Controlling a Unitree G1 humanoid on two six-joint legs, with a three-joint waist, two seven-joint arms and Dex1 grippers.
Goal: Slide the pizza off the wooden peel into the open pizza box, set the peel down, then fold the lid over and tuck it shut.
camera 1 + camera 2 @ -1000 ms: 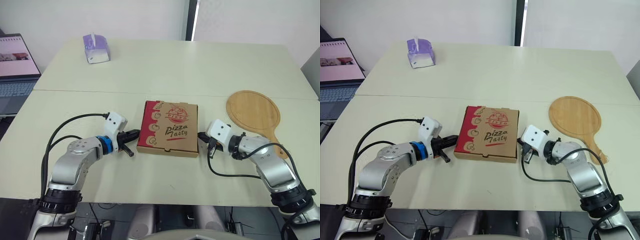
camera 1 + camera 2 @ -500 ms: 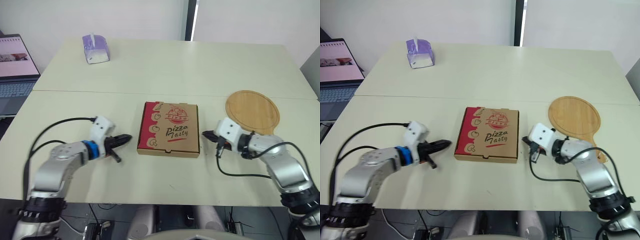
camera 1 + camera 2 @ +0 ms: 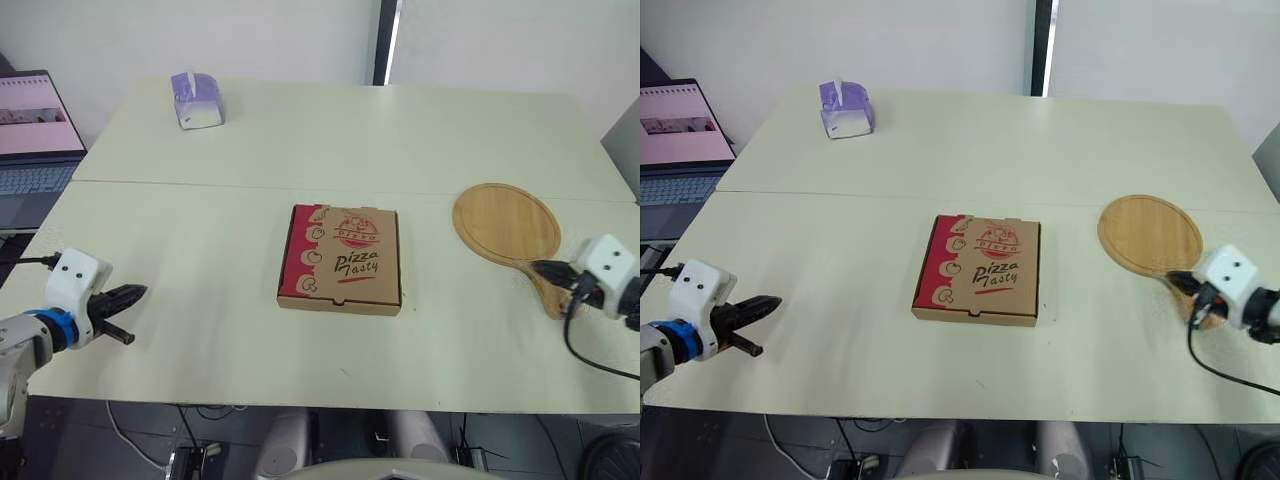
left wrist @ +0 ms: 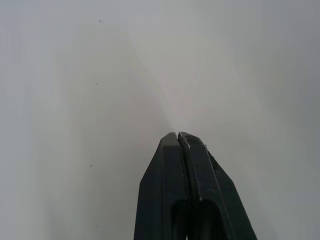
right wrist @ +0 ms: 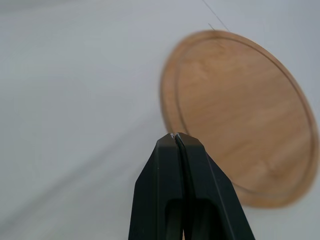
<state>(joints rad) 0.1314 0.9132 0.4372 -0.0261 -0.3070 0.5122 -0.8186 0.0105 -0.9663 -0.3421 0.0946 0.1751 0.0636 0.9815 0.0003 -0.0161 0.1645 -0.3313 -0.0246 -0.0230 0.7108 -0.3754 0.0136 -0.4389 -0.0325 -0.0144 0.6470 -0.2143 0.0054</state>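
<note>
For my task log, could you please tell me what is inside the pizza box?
The pizza box lies shut and flat on the table, so its inside is hidden. The wooden peel to its right is bare.

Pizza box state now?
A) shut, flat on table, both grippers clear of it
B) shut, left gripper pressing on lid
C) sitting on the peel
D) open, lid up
A: the pizza box lies shut, printed lid on top, with the left gripper and right gripper well apart from it.
</note>
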